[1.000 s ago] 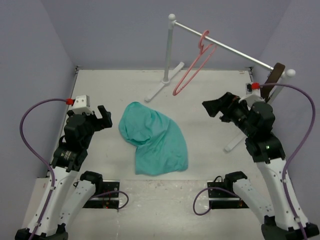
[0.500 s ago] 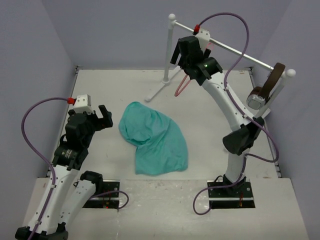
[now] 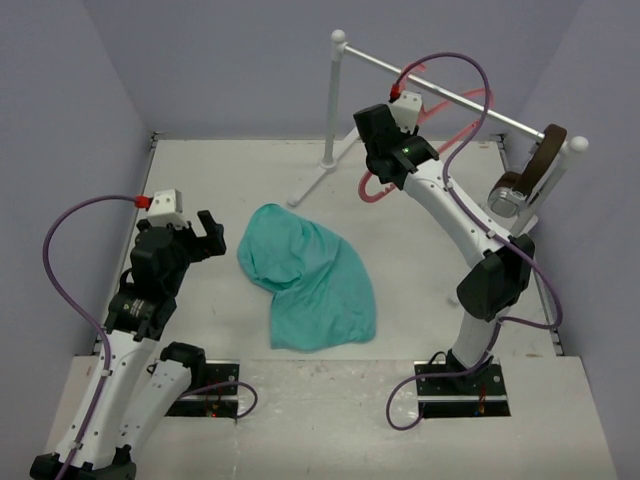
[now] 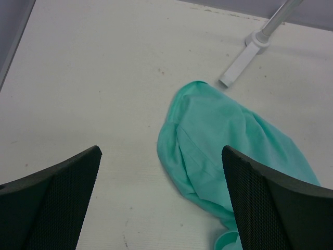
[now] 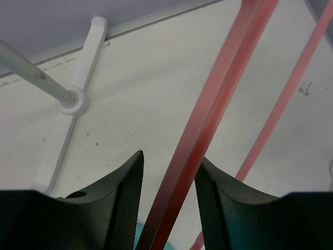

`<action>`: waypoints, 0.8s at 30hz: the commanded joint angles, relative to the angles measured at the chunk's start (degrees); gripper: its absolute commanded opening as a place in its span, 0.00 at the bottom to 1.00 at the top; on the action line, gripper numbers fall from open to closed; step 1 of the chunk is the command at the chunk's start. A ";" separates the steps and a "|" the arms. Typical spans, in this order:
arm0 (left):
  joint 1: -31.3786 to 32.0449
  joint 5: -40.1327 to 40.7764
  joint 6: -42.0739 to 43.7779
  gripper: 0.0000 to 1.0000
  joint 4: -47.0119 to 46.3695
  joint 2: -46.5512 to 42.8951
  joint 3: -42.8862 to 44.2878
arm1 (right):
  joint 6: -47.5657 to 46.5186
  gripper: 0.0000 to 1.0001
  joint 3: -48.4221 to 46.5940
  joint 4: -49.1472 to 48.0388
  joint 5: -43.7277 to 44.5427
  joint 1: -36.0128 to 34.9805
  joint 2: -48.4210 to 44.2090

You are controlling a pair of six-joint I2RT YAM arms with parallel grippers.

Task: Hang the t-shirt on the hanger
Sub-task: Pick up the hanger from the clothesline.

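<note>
From above, the t-shirt (image 3: 310, 285) lies crumpled on the table (image 3: 200, 170) between the two arms, well apart from the hanger (image 3: 372, 190). The hanger hangs off the silver rack rod (image 3: 450, 97) at the far right; its pink frame shows on both sides of the right arm. The right gripper (image 3: 372, 178) reaches up to the hanger's lower end. The left gripper (image 3: 210, 235) hovers just left of the shirt, touching nothing.

At the left wrist, the left gripper (image 4: 160, 151) stands wide apart and empty. The t-shirt (image 4: 223, 130) lies below and beyond it, with the rack's white foot (image 4: 242, 57) further off.

At the right wrist, one bar of the hanger (image 5: 218, 88) runs straight between the fingers of the right gripper (image 5: 170, 159). It lies against one finger, with a sliver of table showing beside the other — whether the gripper actually clamps it, I cannot tell. The rack post's base (image 5: 73, 99) sits on the table behind.
</note>
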State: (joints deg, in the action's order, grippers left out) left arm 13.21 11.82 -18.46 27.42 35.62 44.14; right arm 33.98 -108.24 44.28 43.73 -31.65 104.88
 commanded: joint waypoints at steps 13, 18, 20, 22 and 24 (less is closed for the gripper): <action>0.23 -1.20 0.18 1.00 -2.46 -0.20 -0.64 | 0.56 0.49 4.09 -4.44 -0.47 0.72 -6.06; 0.25 -1.26 0.18 1.00 -2.46 -0.20 -0.72 | 0.67 0.00 6.05 -5.36 -1.72 1.18 -4.94; 0.32 -1.27 0.18 1.00 -2.46 -0.20 -0.72 | 0.74 0.00 6.19 -5.35 -1.72 1.33 -4.86; 0.32 -1.36 0.18 1.00 -2.46 -0.29 -0.72 | 0.31 0.00 6.19 -5.35 -1.73 1.50 -5.04; 0.32 -1.32 0.18 1.00 -2.50 -0.20 -0.72 | 0.30 0.00 6.48 -5.12 -1.76 1.41 -5.69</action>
State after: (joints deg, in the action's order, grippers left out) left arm 13.21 10.83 -18.46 27.40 35.59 44.14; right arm 33.70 -102.41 39.40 41.90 -30.46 99.72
